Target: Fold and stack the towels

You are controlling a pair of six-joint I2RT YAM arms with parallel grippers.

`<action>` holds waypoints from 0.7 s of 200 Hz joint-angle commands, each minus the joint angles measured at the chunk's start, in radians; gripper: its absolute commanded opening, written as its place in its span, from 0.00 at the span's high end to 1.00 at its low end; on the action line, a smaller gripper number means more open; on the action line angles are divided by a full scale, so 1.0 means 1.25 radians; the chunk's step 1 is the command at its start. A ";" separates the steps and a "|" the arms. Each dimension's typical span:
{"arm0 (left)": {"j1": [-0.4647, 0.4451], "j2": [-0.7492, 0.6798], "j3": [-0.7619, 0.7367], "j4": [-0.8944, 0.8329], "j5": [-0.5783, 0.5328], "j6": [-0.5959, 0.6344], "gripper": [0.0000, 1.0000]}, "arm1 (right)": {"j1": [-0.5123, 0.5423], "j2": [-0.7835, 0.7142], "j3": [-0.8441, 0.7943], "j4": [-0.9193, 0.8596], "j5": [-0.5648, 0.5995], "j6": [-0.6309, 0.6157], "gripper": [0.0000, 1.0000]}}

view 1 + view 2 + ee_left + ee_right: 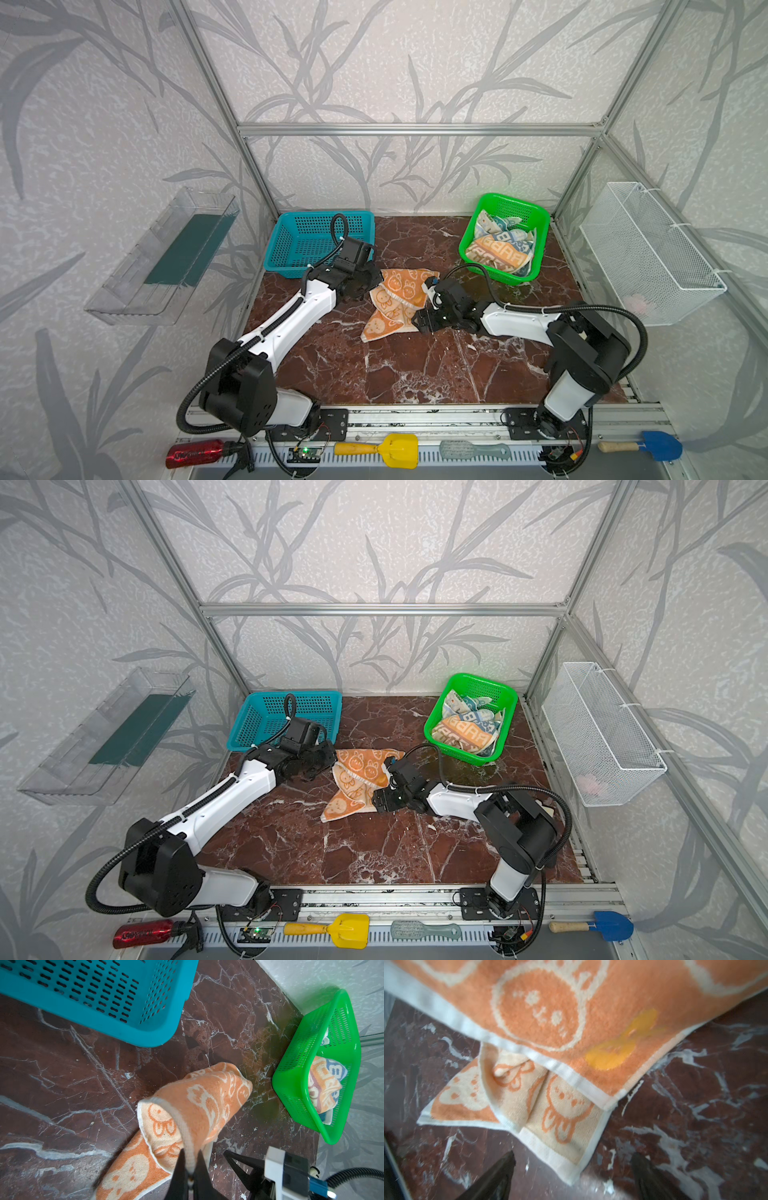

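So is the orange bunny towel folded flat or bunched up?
Bunched up. The orange towel lies twisted, paler underside showing, with one edge pinched in the left pincer.

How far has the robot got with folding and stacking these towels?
Done: nothing looks folded or stacked yet. In hand: the orange bunny towel sits crumpled on the marble table, the left gripper shut on its hem, the right gripper open at a corner. To do: folding it, plus the striped RABBIT towel and more cloth bunched in the green basket.
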State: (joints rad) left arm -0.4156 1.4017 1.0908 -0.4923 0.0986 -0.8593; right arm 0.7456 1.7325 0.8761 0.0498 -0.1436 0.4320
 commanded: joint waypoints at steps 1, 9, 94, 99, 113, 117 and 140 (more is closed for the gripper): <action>0.004 0.016 0.013 -0.003 -0.002 0.010 1.00 | -0.013 0.056 0.068 -0.018 0.048 -0.019 0.15; 0.005 0.016 0.010 -0.003 -0.003 0.010 1.00 | -0.020 0.073 0.081 -0.021 0.048 -0.015 0.17; 0.010 0.025 0.006 -0.001 -0.013 0.022 1.00 | -0.049 0.123 0.073 0.047 -0.066 0.112 0.52; 0.011 0.026 0.006 0.001 -0.013 0.023 1.00 | -0.048 0.121 0.069 0.050 -0.070 0.121 0.53; 0.010 0.027 0.004 0.002 -0.012 0.022 1.00 | -0.047 0.120 0.065 0.052 -0.075 0.136 0.57; 0.010 0.028 0.004 0.002 -0.013 0.023 1.00 | -0.047 0.119 0.064 0.052 -0.075 0.140 0.58; 0.010 0.027 -0.001 0.007 -0.012 0.020 1.00 | -0.046 0.115 0.064 0.041 -0.064 0.157 0.66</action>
State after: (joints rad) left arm -0.4091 1.4296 1.0908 -0.4915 0.1017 -0.8387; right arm 0.6819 1.8675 0.9718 0.1127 -0.2115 0.5804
